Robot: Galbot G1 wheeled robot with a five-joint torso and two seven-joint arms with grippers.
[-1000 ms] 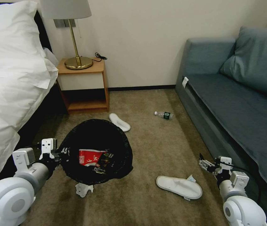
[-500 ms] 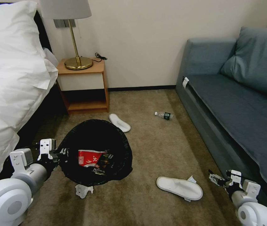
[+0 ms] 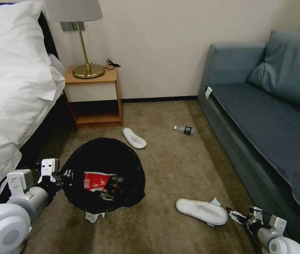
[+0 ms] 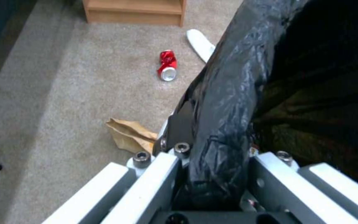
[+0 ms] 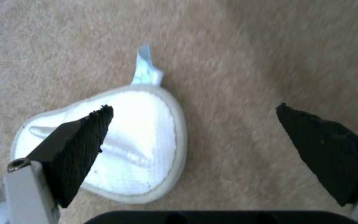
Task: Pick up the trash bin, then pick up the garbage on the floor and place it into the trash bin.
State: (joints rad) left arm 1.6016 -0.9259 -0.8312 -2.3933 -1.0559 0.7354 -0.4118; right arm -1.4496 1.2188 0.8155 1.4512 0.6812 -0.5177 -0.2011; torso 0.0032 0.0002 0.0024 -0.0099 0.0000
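Black crinkly plastic is what the left gripper (image 3: 67,174) bites on: it is clamped on the rim of the trash bin (image 3: 104,176), at the bin's left side, and holds it above the carpet. Inside the bin lies a red-white wrapper (image 3: 97,181) w/ some dark packets. The grip is on one edge only, so the bin could tilt or the thin bag could slip out of the pads, and then the contents spill back.

Under the bin, partly hidden, lies a white tissue (image 3: 92,216), and the left wrist view shows brown crumpled paper (image 4: 130,134) and a red can (image 4: 166,65) on the floor beside it. These are easy to miss, or the bin may brush them.

Further right lies the near slipper (image 3: 202,211), w/ a pale blue mask (image 3: 215,201) touching its far side. The right gripper (image 3: 238,216) hangs low just beside the slipper's right end, jaws wide apart, nothing in them. Risk here, imo: the slipper is flat and soft, so the pads may only press it into the carpet, or catch the mask too.
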